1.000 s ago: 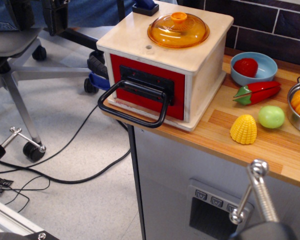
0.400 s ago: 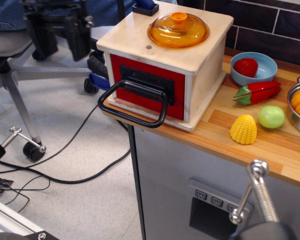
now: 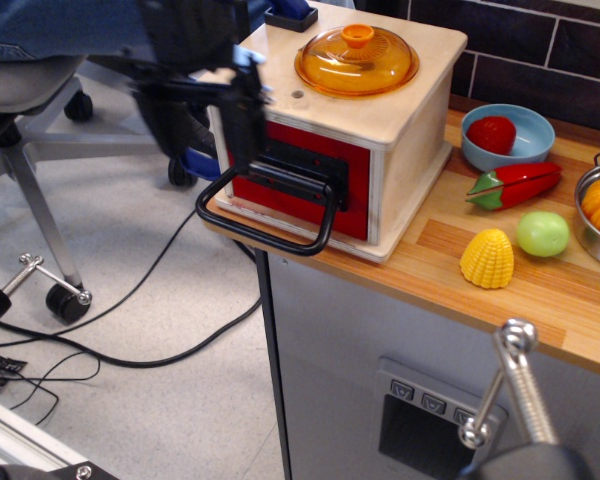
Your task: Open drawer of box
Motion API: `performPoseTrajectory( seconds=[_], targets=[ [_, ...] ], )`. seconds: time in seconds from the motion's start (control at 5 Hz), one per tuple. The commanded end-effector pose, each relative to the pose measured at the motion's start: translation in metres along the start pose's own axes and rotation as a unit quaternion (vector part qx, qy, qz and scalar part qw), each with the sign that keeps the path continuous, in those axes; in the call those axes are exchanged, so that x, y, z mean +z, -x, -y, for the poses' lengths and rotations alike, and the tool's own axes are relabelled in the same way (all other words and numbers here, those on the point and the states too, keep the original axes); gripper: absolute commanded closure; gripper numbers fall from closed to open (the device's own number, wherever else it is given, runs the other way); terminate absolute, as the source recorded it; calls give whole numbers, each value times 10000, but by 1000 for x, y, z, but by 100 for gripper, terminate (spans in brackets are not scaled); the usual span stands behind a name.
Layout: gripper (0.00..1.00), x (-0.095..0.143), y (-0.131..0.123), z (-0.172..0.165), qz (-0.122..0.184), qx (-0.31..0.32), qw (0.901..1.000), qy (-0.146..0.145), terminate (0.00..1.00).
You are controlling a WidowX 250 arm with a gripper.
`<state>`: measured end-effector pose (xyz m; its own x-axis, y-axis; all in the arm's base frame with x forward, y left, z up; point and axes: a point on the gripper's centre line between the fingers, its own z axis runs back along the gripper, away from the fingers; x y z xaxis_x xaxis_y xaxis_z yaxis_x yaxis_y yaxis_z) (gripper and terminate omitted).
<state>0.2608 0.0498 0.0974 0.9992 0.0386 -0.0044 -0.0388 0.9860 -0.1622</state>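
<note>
The box point(image 3: 405, 140) is a pale wooden cube at the left end of the wooden counter point(image 3: 540, 295). Its red-fronted drawer point(image 3: 355, 205) sits flush and closed, with a black plate point(image 3: 315, 165) and a large black loop handle point(image 3: 270, 232) sticking out over the counter edge. My gripper point(image 3: 210, 125) is black and motion-blurred. It hangs open just left of the box's front corner, above the handle's left end. Its right finger point(image 3: 248, 110) overlaps the left edge of the red front. It holds nothing.
An orange glass lid point(image 3: 357, 60) rests on the box top. Right of the box are a blue bowl point(image 3: 528, 140), a red pepper point(image 3: 515, 183), a green ball point(image 3: 542, 233), yellow corn point(image 3: 486, 258) and a metal pot point(image 3: 592, 232). An office chair point(image 3: 20, 130) and cables point(image 3: 130, 320) stand on the floor at left.
My gripper has moved right and down from the far upper left, from beside the chair to the box's front left corner. The drawer and handle have not moved.
</note>
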Motion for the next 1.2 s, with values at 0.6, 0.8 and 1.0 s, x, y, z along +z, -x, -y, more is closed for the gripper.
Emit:
performPoseTrajectory(
  seconds=[0.6,0.8,1.0],
  targets=[
    [0,-43,-31,15,792,-236,9952,-530,0],
    [0,-52,-27,9,778,-288,9946,-618,0],
    [0,-60,-14,9,642,-393,9949,-671,0]
  ],
)
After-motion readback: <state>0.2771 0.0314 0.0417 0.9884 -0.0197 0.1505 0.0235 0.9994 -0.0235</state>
